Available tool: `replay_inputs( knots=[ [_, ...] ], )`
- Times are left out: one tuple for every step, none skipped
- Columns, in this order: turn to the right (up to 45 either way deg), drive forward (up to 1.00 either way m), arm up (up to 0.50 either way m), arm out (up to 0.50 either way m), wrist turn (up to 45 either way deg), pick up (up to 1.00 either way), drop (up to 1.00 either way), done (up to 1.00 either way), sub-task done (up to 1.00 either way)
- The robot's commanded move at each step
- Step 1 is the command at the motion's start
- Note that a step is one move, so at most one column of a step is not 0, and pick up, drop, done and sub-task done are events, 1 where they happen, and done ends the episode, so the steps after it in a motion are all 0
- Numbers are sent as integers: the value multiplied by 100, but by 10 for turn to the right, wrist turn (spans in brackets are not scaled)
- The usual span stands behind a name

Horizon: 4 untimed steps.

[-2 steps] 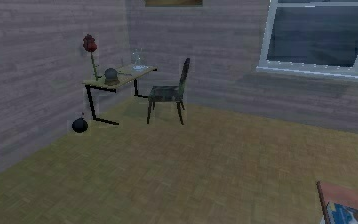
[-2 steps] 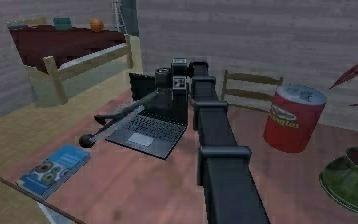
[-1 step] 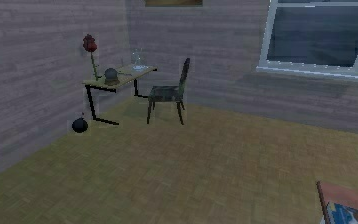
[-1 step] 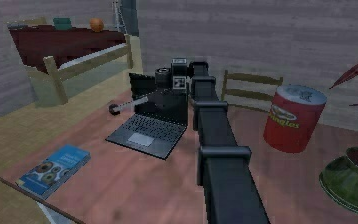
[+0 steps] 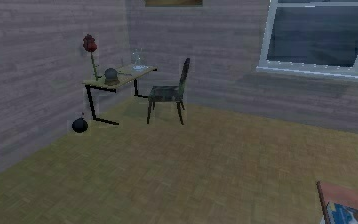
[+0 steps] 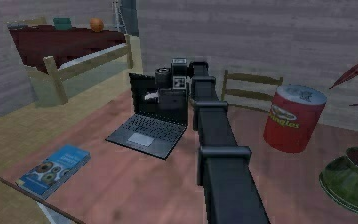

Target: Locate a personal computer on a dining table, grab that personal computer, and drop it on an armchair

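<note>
Here, in the arm side view, the laptop sits on the wooden table with its lid up, dark screen upright and keyboard lying flat toward the picture's bottom. The arm runs up from the bottom edge as a dark square bar. At its far end the hand shows against the laptop's screen. Since the laptop stands right at and behind it on the table, I cannot tell whether the hand holds anything, nor whether it touches the screen.

A blue book lies flat near the table's left corner, well apart from the laptop. To the right of the arm stands a red can, upright, and further right a plant with reddish leaves in a green pot. Beyond the table's far edge a pale chair back shows. At the upper left is a bed with a dark red cover, and an orange ball rests on it.

In the forward view, a small table stands against the wall with a red rose on it and a dark chair just beside it. A black round thing lies on the floor near its legs. A window fills the upper right.
</note>
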Motion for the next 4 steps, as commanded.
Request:
replay_inputs(
  knots=[
    [0, 0, -30, 0, 0, 0, 0, 0, 0],
    [0, 0, 0, 0, 0, 100, 0, 0, 0],
    [0, 0, 10, 0, 0, 0, 0, 0, 0],
    [0, 0, 22, 0, 0, 0, 0, 0, 0]
  ],
)
